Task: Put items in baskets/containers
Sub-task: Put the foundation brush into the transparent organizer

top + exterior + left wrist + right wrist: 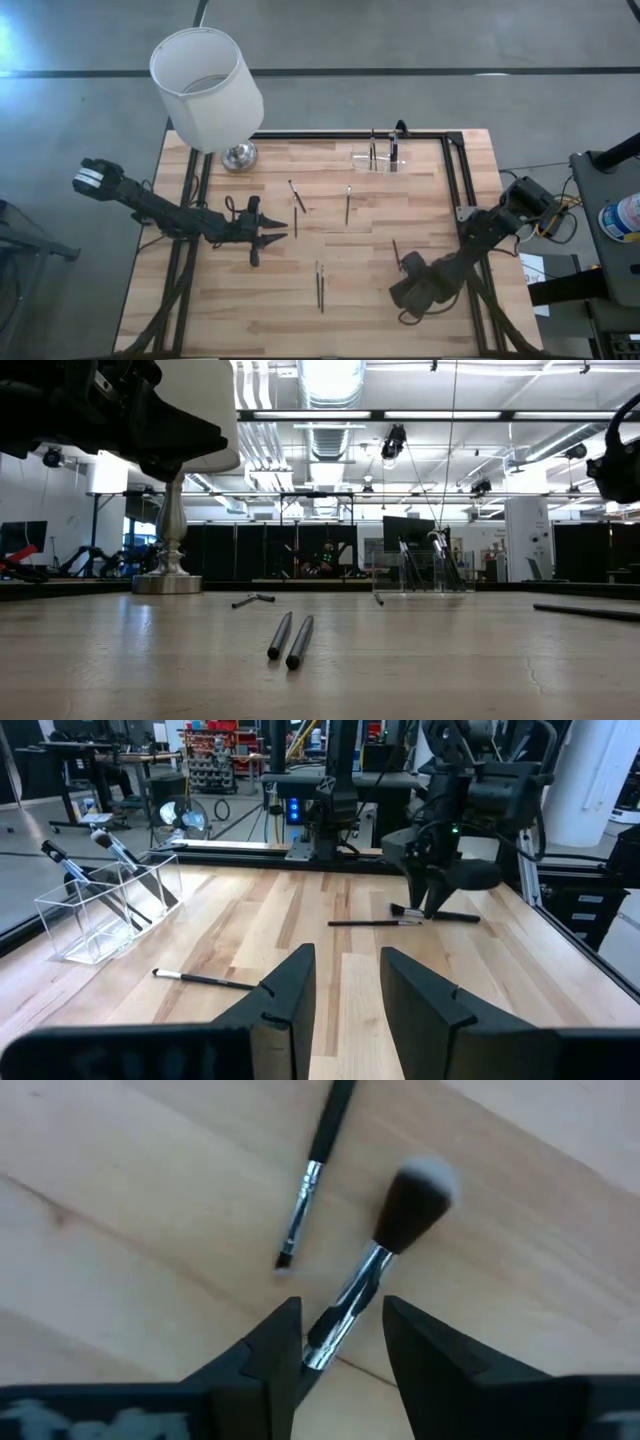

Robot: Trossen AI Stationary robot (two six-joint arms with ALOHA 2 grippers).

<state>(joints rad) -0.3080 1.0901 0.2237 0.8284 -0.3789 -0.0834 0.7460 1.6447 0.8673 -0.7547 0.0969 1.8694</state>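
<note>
right gripper (pixel 340 1342): nearest the front edge on the right side of the table, fingers parted. A fat brush (pixel 375 1270) with a fluffy dark head lies on the wood with its handle end running into the gap between them. Can't tell if the pads touch it; looks loose to me.
thin brush (pixel 315 1170): lies just beside the fat one, upper end cut off by the frame edge.
pair of brushes (pixel 319 285): two slim sticks side by side near the front middle. In the low view (pixel 291 639) they're the closest things and don't touch.
left gripper (pixel 343 1005): left of centre, hovering above the wood, jaws a bit apart with nothing in between. Low view only shows it as a dark blob at the top left.
mid-table brushes: one angled brush (pixel 297 196) with a straight stick (pixel 295 220) right by it, and another single brush (pixel 348 204) to their right. Tips too small to make out from above.
clear holder (pixel 377 158): at the far edge, right of centre, with a few brushes standing in it. Its walls are nearly invisible from overhead; the left wrist view (pixel 105 907) shows it better, with the brushes leaning.
lamp (pixel 207 88): far left corner. The white shade hides most of the stem, only the metal base (pixel 239 155) pokes out.
</note>
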